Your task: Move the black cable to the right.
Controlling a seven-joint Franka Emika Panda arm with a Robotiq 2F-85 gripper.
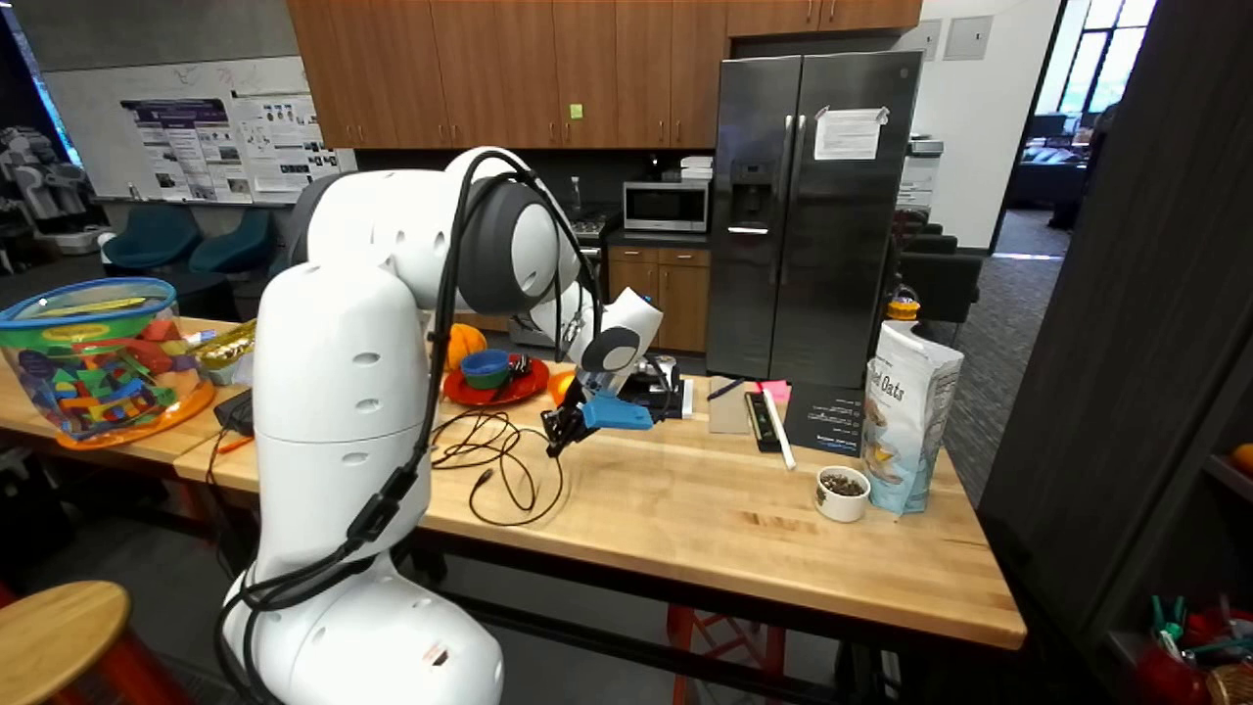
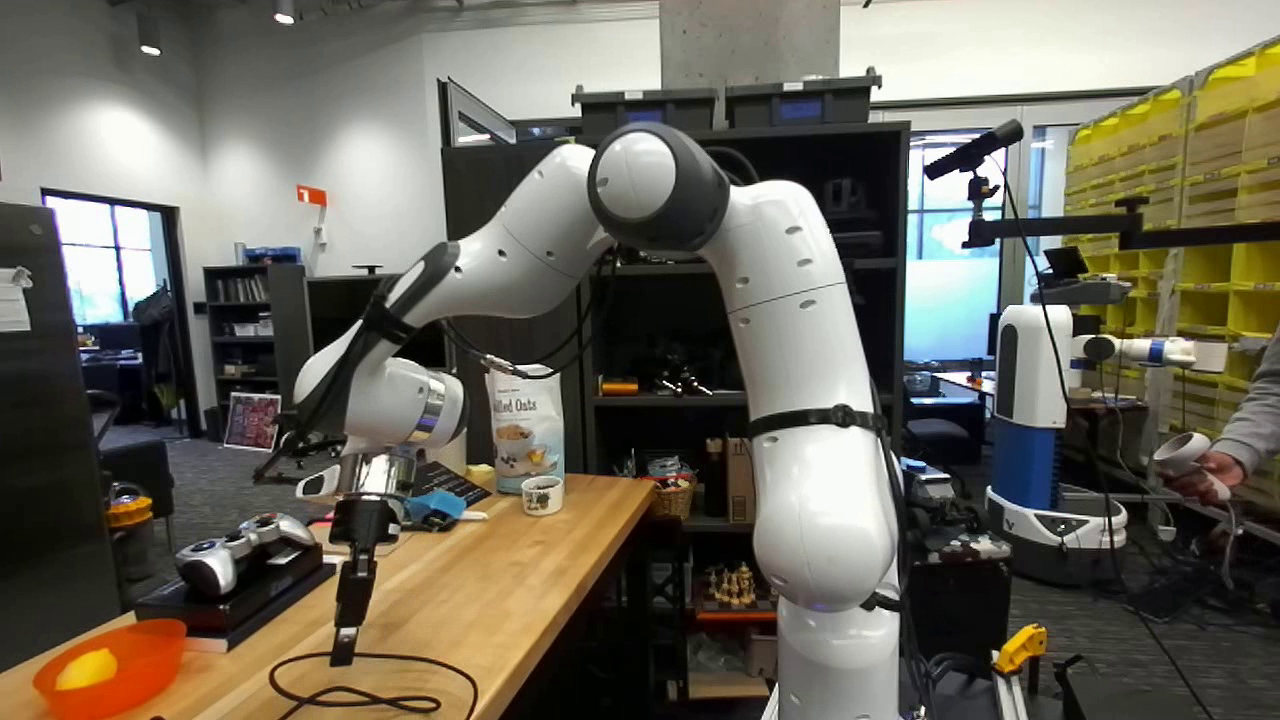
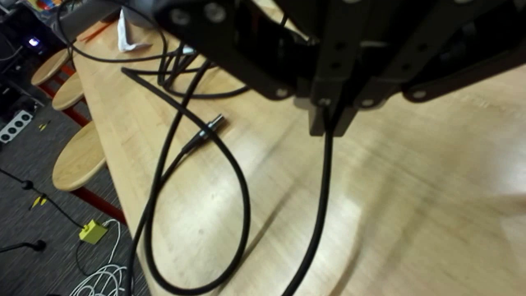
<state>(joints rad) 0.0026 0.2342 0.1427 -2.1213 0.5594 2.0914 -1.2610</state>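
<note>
One strand of the cable (image 3: pixel 326 176) is clamped between the fingers of our gripper (image 3: pixel 330 130) and seems lifted off the table (image 1: pixel 675 490). We judge the grasp made and the carry to the right the step in hand. Next we need to draw the strand rightward, slowly and with a firm hold, because the slack loops will likely drag and could snag on each other. The cable is thin and black, most of it lying in loose, crossing curves on the table, its metal-tipped plug (image 3: pixel 215 122) crossed by one strand.

Windows (image 1: pixel 1085 67) glow pale in both exterior views, while glare and shadows streak the tabletop (image 3: pixel 411 172).
</note>
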